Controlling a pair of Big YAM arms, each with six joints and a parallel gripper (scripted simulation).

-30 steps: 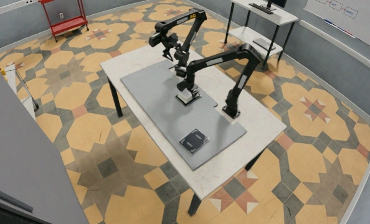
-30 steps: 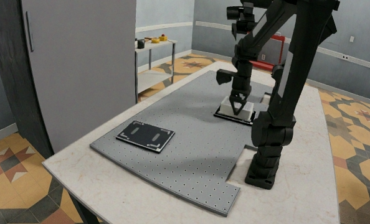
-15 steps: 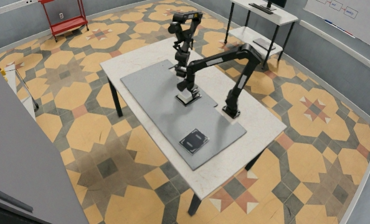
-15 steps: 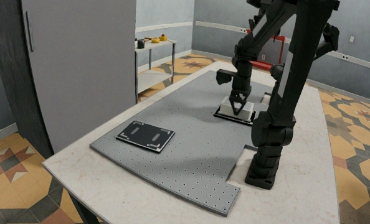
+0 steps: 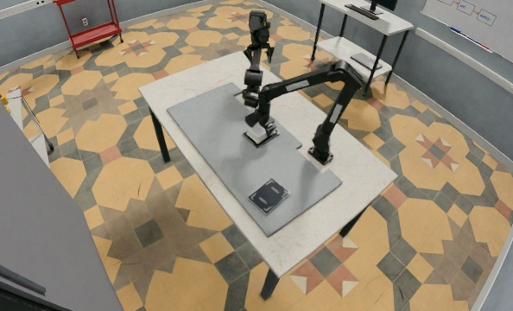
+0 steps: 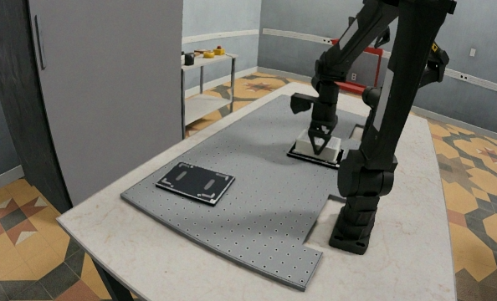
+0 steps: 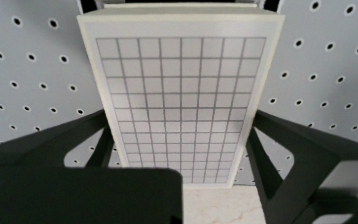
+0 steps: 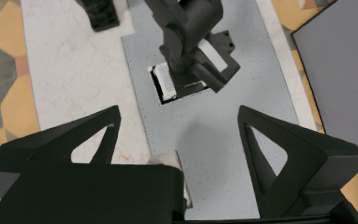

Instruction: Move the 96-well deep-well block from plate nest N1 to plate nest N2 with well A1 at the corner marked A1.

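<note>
The white deep-well block (image 5: 256, 132) (image 6: 304, 144) (image 7: 180, 100) (image 8: 166, 82) sits in the black nest (image 5: 250, 138) (image 6: 311, 160) near the middle of the grey board and looks level. Locators and corner marks there are hidden, and A1 cannot be made out. My left gripper (image 6: 323, 144) (image 7: 179, 112) is open, with its fingers low on either side of the block. The other black nest (image 5: 269, 196) (image 6: 195, 182) is empty, its pale corner locators showing. I cannot read which nest is N1 or N2. My right gripper (image 5: 259, 56) (image 8: 179, 111) is open and empty, high over the table's far end.
The grey perforated board (image 5: 222, 125) (image 6: 257, 217) lies on the pale table (image 5: 356, 173) (image 6: 412, 234). The left arm's base (image 5: 321, 155) (image 6: 350, 238) stands beside the board. A tall grey cabinet (image 6: 119, 84) stands beyond one long table edge.
</note>
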